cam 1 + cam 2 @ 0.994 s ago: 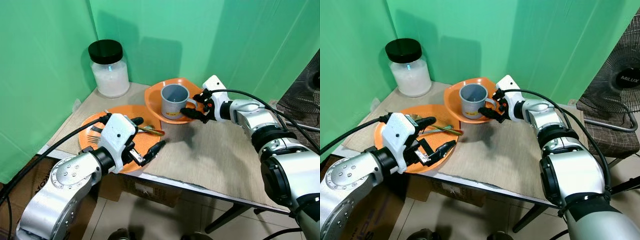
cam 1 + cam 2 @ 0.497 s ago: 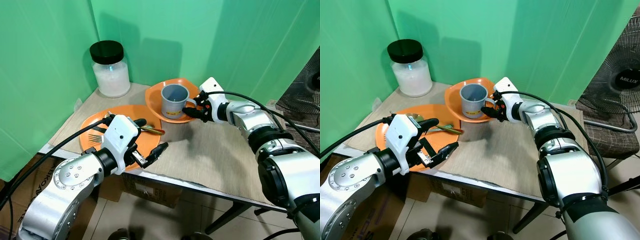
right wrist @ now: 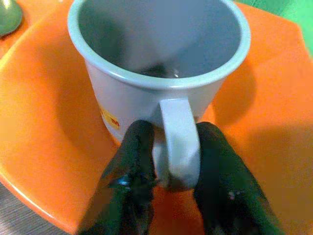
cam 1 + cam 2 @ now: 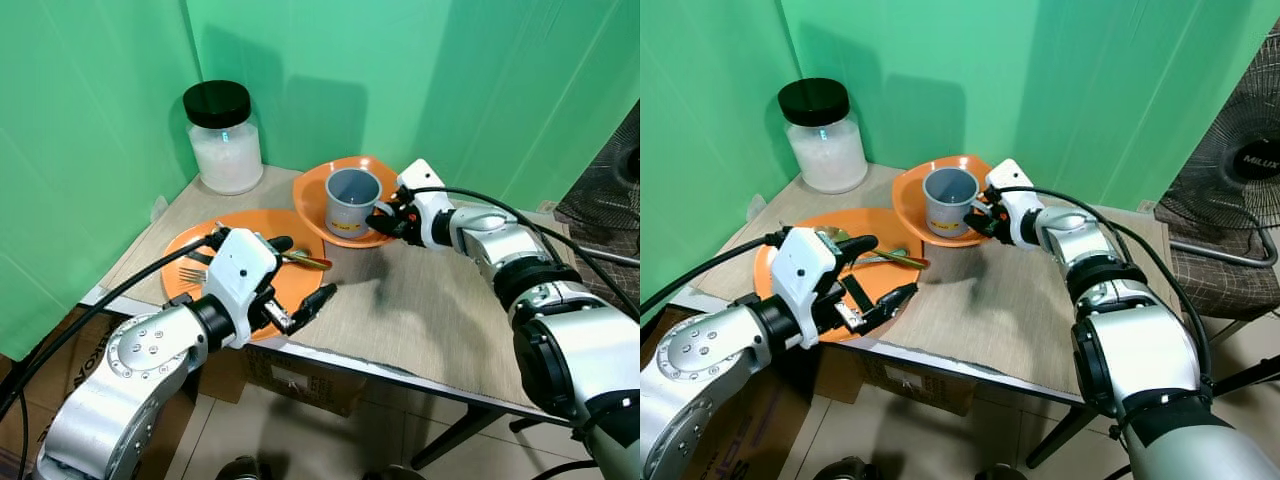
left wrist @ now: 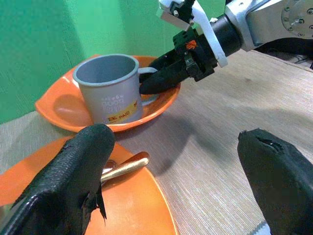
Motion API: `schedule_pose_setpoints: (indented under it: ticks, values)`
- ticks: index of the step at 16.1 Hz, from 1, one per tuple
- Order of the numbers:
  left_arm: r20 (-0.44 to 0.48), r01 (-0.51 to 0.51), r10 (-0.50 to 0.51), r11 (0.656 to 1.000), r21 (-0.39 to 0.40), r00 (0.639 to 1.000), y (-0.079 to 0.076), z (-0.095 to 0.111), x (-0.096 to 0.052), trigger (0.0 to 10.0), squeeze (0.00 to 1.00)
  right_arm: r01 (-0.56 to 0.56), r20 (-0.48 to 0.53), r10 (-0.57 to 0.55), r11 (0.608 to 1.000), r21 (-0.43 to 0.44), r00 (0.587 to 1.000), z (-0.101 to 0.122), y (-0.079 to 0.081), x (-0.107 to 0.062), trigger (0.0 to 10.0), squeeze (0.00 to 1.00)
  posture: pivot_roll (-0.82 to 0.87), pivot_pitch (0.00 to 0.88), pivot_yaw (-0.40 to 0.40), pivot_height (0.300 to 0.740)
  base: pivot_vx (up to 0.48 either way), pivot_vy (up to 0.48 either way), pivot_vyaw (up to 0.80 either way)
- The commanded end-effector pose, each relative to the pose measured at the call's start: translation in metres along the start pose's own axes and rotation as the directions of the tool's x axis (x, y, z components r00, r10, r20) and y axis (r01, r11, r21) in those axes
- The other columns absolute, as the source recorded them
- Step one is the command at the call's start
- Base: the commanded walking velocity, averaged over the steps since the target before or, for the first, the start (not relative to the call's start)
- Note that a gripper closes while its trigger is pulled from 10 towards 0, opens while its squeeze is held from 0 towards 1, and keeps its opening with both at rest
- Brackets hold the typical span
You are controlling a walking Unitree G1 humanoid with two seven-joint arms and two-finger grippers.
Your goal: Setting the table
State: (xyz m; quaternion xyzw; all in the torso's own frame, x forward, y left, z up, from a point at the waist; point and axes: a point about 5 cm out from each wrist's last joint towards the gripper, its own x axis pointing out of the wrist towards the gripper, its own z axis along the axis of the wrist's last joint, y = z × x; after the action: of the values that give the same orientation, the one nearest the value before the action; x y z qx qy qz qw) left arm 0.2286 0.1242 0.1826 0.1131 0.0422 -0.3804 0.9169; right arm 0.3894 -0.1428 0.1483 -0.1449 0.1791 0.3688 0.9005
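A grey mug stands in a small orange dish at the back of the table. My right gripper reaches in from the right. In the right wrist view its fingers press against both sides of the mug's handle, shut on it. Nearer me lies a large orange plate holding a gold spoon and a fork. My left gripper hovers open over that plate's right edge, holding nothing, with the mug ahead of it.
A large jar of white powder with a black lid stands in the back left corner against the green backdrop. The table's front edge runs close below my left gripper. A fan and a chair are off to the right.
My right gripper has stayed at the dish and shut on the mug's handle. The left gripper has barely moved.
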Motion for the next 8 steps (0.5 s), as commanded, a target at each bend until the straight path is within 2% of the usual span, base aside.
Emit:
schedule_pose_setpoints:
  ticks: [1,6,8]
  values:
    - [0.004,0.0,0.0,1.0,0.005,1.0,0.0,0.0,0.001,10.0,0.0,0.006,-0.006,-0.006,1.0,0.03,1.0,-0.004,-0.001,-0.002,0.0,0.0,-0.02,0.048,-0.01,0.74,0.0,0.0,0.0]
    - [0.006,-0.017,0.017,1.0,0.005,1.0,0.002,0.0,0.0,10.0,0.0,-0.017,0.078,0.012,0.998,0.06,0.997,0.007,-0.001,-0.001,0.0,0.0,-0.02,0.038,-0.015,0.74,0.0,0.0,0.0]
    - [0.007,-0.026,0.026,1.0,0.01,1.0,0.004,0.0,0.001,10.0,0.0,-0.021,0.166,0.005,0.995,0.093,0.986,0.018,-0.008,-0.007,0.0,0.0,-0.02,0.041,-0.014,0.74,0.0,0.0,0.0]
